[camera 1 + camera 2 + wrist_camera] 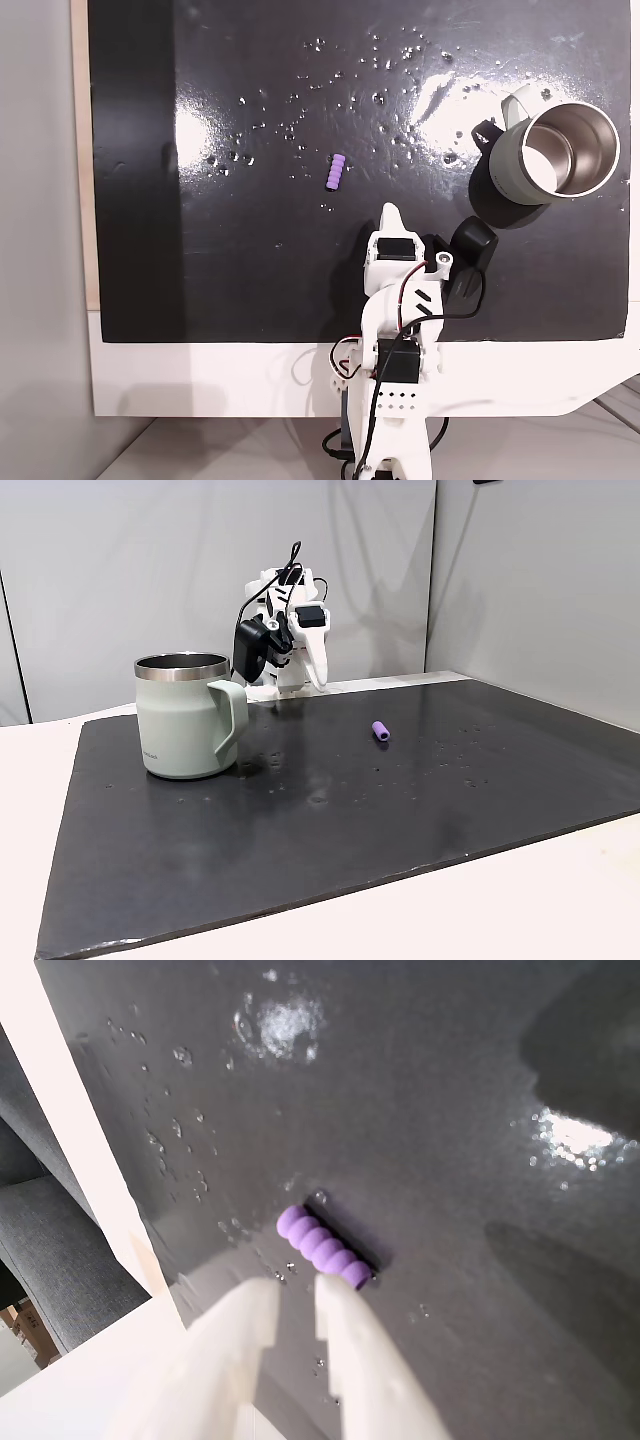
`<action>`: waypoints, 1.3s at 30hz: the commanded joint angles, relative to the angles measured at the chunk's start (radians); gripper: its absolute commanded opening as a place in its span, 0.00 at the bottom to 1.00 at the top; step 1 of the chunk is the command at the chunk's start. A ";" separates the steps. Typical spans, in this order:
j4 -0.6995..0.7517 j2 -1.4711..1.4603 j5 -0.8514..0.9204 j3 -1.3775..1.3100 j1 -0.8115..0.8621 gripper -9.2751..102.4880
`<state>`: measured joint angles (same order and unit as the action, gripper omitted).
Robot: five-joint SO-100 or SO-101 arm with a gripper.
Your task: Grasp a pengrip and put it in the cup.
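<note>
The pengrip (336,172) is a small purple ribbed cylinder lying alone on the black mat, left of the middle in a fixed view. It also shows lying flat in another fixed view (381,731). The cup (555,150), a pale grey-green mug with a steel inside, stands upright at the right; its handle (232,715) points along the mat. My gripper (392,212) hangs over the mat, short of the pengrip and apart from it. In the wrist view the white fingertips (297,1295) stand almost together with nothing between them, just below the pengrip (323,1247).
The black mat (200,250) lies on a white table (200,380), and small shiny specks dot its far part. The arm's base (395,400) and its cables sit at the near table edge. Open mat lies between pengrip and cup.
</note>
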<state>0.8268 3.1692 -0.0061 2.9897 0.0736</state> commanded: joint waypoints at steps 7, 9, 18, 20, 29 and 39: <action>-0.023 0.009 0.023 -0.006 -0.014 0.08; -0.025 0.009 0.023 -0.006 -0.014 0.08; 0.006 0.009 0.109 -0.112 0.014 0.08; 0.034 0.003 0.140 -0.172 0.011 0.08; 0.092 -0.431 0.267 -0.529 -0.014 0.08; 0.193 -0.923 0.451 -0.923 -0.087 0.08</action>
<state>0.9925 2.3393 0.4080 2.1921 0.0046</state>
